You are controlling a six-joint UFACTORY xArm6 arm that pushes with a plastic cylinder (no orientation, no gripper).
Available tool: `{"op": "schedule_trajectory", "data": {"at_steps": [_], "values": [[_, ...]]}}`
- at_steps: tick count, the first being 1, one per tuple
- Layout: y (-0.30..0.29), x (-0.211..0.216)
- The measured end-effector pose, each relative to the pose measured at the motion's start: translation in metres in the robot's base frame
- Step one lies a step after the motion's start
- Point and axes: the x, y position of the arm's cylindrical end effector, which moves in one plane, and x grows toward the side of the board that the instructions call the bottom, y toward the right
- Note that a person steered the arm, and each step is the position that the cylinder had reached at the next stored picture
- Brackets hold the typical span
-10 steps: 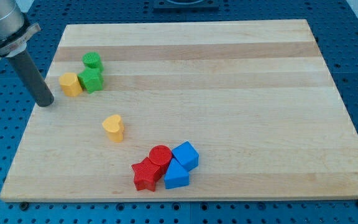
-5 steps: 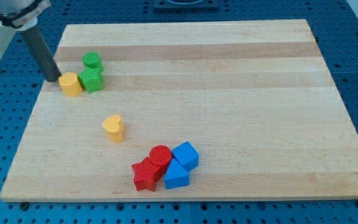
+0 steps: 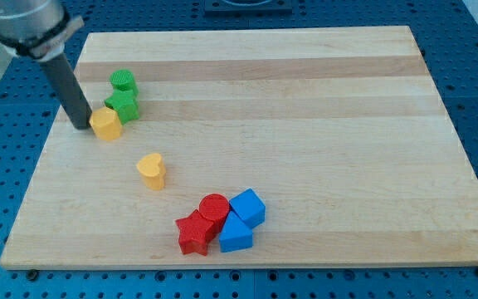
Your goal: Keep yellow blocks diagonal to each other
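- Yellow blocks sit on the view's left part of the wooden surface (image 3: 305,100). One is a chunky yellow block (image 3: 106,124) up near the left edge. The other is a yellow heart block (image 3: 151,170), lower down and a bit to the right, well apart from the first, so the two sit on a slant.
- My tip (image 3: 82,125) rests on the wood just left of the chunky yellow block, touching it or very nearly (hard to tell which).
- No jaws are on this arm, only a straight dark rod, so I cannot tell any open or closed state.
- Next to the chunky yellow block, up and right, is a green star block (image 3: 124,105), touching it. Above that is a green round block (image 3: 123,80).
- Near the view's bottom is a tight bunch: a red round block (image 3: 214,206), a red star block (image 3: 194,232), a blue cube (image 3: 248,207) and a blue pointed block (image 3: 234,235).
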Motion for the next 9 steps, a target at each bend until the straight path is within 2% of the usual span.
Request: {"op": "schedule_trajectory", "data": {"at_steps": [1,2,3,5,6,7,9], "values": [[0.022,0.037],[0.031,0.047],[0.03,0.044],[-0.022,0.029],[-0.019,0.027],[0.012,0.006],[0.029,0.006]]}}
